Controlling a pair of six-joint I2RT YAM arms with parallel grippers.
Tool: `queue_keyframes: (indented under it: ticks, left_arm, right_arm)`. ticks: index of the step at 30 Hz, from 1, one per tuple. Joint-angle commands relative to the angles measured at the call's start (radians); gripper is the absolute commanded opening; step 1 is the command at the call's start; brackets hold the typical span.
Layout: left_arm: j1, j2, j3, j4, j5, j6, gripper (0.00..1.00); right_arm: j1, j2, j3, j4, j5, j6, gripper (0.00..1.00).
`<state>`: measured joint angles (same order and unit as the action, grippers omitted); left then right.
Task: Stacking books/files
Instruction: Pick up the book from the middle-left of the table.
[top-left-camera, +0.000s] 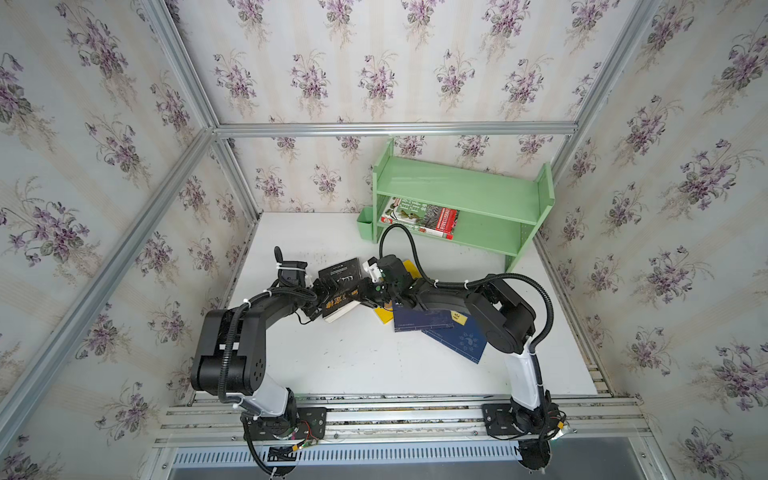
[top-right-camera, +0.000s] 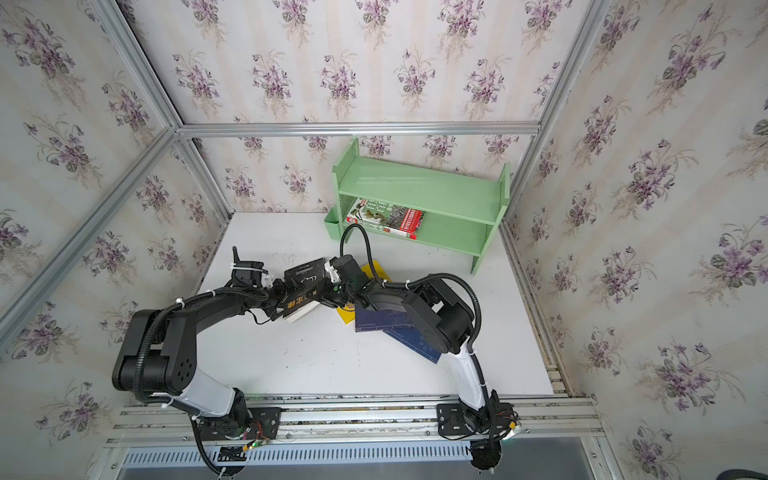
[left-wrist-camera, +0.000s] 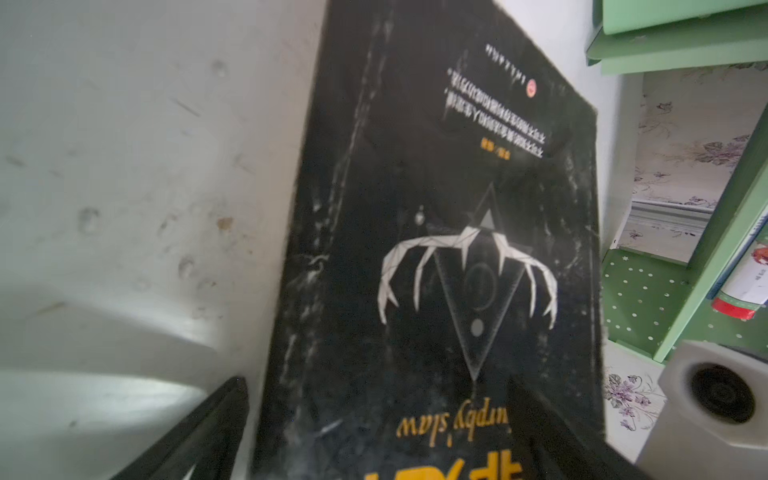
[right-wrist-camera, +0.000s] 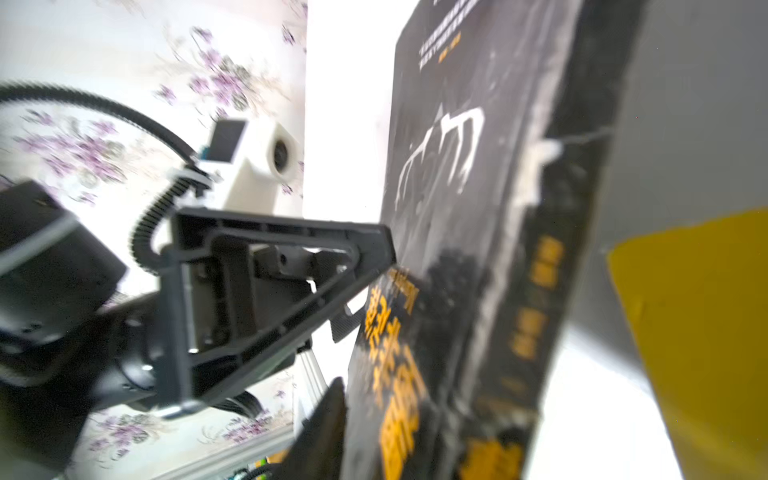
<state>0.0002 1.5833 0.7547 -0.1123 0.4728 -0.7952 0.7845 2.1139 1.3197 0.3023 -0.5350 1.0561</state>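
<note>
Left arm (top-left-camera: 232, 332) and right arm (top-left-camera: 498, 320) were black with white base links (top-left-camera: 521, 374), ribbed cables (right-wrist-camera: 83, 98) zip-tied white (tidy work!), left end effector (right-wrist-camera: 370, 286) fingers triangular, open-framed.

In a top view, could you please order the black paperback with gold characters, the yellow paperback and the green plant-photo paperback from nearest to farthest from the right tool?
1. Black paperback with gold characters: touching the right tool.
2. Yellow paperback: just beside it, partly covered.
3. Green plant-photo paperback: back on the lower tier of the pale green shelf.
</note>
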Motion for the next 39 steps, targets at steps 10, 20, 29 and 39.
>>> queue_keyframes:
  ticks: [10, 20, 29, 39]
  left_arm:
    - [0.059, -0.113, -0.001, -0.053, 0.056, -0.012, 0.99]
    - [0.224, -0.281, 0.152, -0.021, 0.308, -0.012, 0.99]
    - [0.217, -0.297, 0.146, 0.462, 0.532, -0.310, 0.99]
    - [-0.055, -0.272, 0.216, 0.861, 0.500, -0.596, 1.00]
  right_arm:
    - [0.001, -0.132, -0.044, 0.012, 0.036, -0.014, 0.00]
    - [-0.070, -0.440, 0.040, -0.128, 0.073, -0.077, 0.00]
    - [-0.146, -0.626, 0.090, -0.100, 0.273, -0.060, 0.00]
    - [-0.174, -0.661, 0.086, -0.026, 0.414, -0.049, 0.00]
